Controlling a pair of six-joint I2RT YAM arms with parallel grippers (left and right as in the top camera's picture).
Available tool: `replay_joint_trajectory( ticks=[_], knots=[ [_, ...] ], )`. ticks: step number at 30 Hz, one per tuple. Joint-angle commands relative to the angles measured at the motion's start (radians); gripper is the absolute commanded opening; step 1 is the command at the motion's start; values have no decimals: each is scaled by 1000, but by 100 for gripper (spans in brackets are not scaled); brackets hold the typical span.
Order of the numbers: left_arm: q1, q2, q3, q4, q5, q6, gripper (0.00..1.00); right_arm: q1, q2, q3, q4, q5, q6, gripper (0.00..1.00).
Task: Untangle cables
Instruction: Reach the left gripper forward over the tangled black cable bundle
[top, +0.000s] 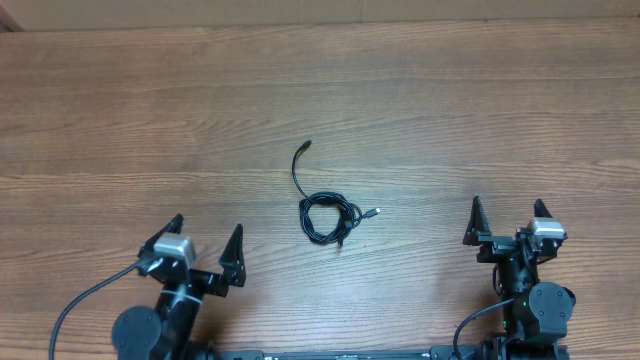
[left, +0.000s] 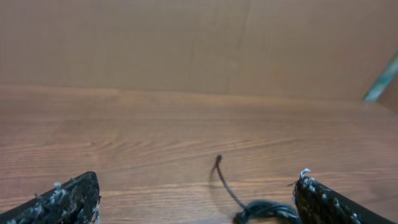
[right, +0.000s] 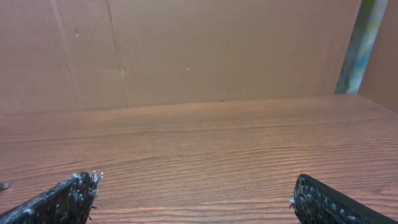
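Observation:
The thin black cables (top: 328, 214) lie in one tangled coil at the middle of the wooden table, with one plug end (top: 305, 148) running off to the far side and a small plug (top: 374, 212) sticking out to the right. In the left wrist view the coil (left: 267, 210) sits low right, near the right finger, with a strand reaching away. My left gripper (top: 207, 238) is open and empty at the near left, apart from the coil; it also shows in the left wrist view (left: 198, 198). My right gripper (top: 508, 214) is open and empty at the near right, over bare wood (right: 194, 194).
The wooden table (top: 480, 110) spreads wide on all sides of the coil. A brown cardboard wall (right: 186, 50) stands along the far edge. Thicker black arm wiring (top: 80, 305) loops at the near left by the left arm's base.

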Motion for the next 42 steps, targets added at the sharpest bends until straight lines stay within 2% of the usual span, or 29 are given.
replay_joint_trajectory(
  ticks=[1, 5, 11, 13, 17, 20, 26, 34, 42],
  knots=[
    [-1, 41, 79, -42, 38, -11, 100, -3, -8, -10, 6, -2, -8, 100],
    [-1, 131, 171, -114, 55, -11, 100, -3, -8, -10, 6, -2, -8, 100],
    [-1, 361, 359, -242, 135, -10, 100, -3, -8, -10, 6, -2, -8, 100],
    [-1, 436, 428, -290, 201, -10, 100, -3, -8, -10, 6, -2, -8, 100],
    [-1, 563, 483, -306, 501, -11, 100, -3, -8, -10, 6, -2, -8, 100],
    [-1, 618, 481, -378, 562, -16, 100, -3, -8, -10, 6, -2, -8, 100],
    [-1, 727, 480, -490, 525, -22, 100, -3, -8, -10, 6, -2, -8, 100],
    [-2, 845, 480, -519, 523, -25, 100, -3, -8, -10, 6, -2, -8, 100],
    [-19, 907, 480, -534, 460, -89, 98, -3, -8, -10, 6, -2, -8, 100]
  ],
)
